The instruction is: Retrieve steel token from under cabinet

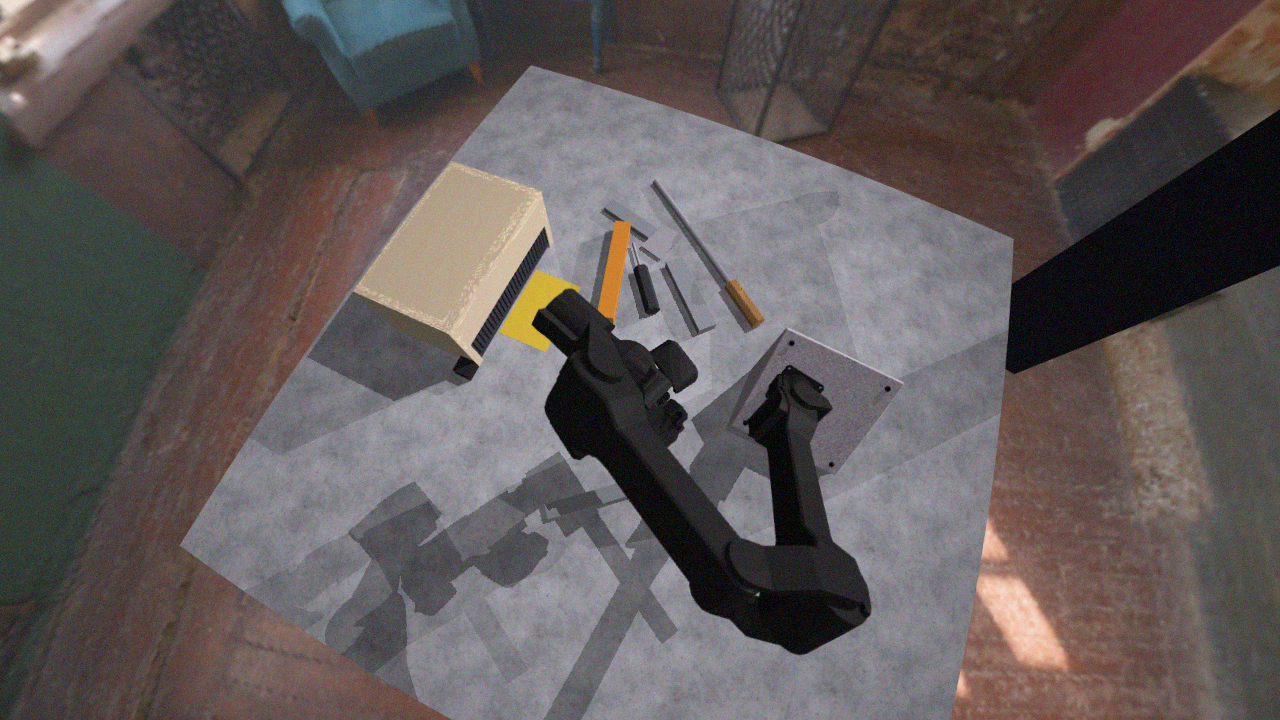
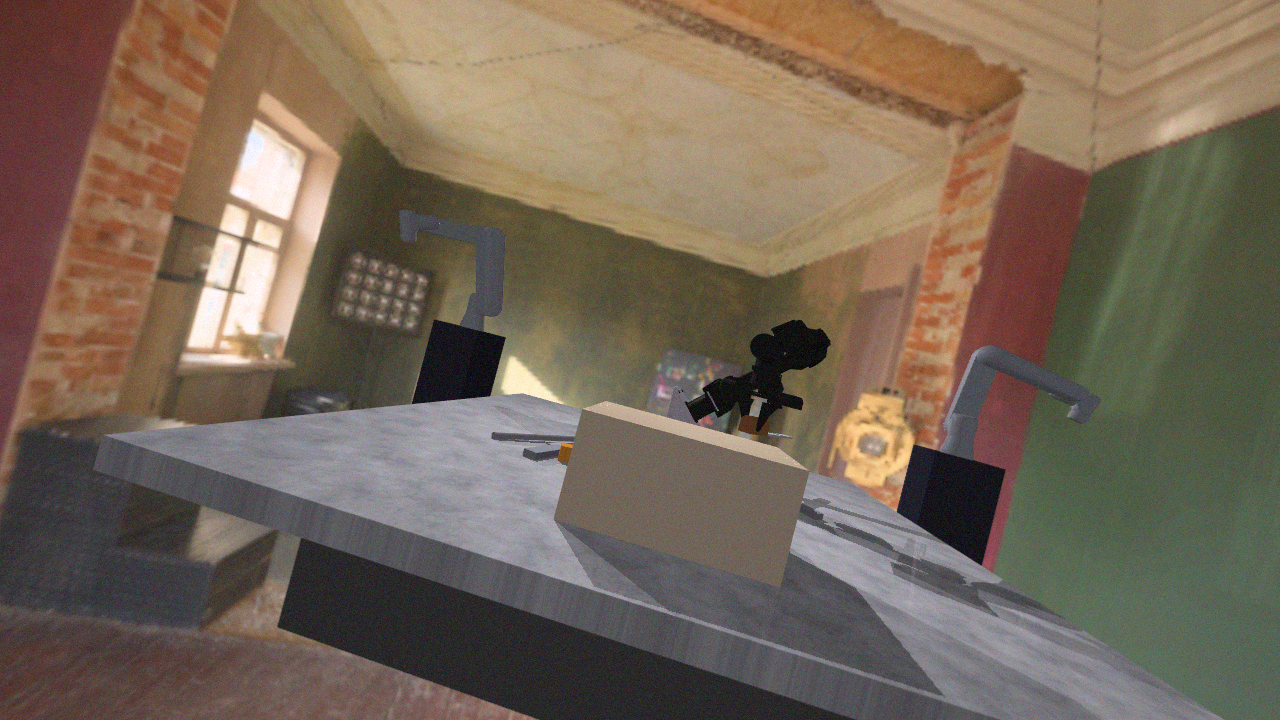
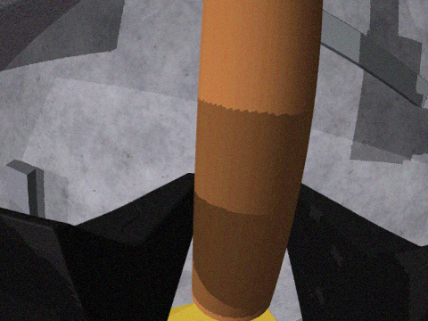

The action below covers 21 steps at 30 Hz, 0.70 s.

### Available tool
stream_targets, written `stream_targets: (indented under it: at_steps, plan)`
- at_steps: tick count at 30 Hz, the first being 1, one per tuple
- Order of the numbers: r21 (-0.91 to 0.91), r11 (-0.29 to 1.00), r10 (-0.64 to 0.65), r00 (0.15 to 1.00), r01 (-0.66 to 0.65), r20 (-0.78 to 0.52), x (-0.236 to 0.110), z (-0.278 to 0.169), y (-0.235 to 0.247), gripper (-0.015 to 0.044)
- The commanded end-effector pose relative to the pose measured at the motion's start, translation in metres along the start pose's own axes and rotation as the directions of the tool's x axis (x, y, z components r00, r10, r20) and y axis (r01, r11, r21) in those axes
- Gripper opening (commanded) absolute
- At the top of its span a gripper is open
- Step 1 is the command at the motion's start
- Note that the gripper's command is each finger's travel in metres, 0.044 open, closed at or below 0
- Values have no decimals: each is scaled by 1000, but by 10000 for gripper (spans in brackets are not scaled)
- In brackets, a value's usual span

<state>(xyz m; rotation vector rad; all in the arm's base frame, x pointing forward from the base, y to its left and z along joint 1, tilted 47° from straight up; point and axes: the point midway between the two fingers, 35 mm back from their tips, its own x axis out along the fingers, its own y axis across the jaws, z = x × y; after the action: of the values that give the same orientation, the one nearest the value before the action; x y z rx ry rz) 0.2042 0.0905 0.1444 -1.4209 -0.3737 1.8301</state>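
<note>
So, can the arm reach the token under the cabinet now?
Probably not: the cabinet sits low behind its vent slots, and the jaws are shut on an orange handle. The token is not visible.

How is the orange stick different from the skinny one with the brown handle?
The orange stick is one colour all over; the skinny rod is grey with a brown handle. The orange stick is wider and shorter, the skinny rod thinner and longer. The orange stick lies nearer the cabinet. Both lie on the table.
</note>
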Motion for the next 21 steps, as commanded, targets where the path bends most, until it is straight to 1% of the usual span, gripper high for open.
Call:
stream_targets:
  at_steps: [1, 21]
  plan:
    - [8, 1000, -7, 1000, 7, 3, 0, 5, -1, 0]
    - [162, 987, -7, 1000, 6, 3, 0, 2, 0, 0]
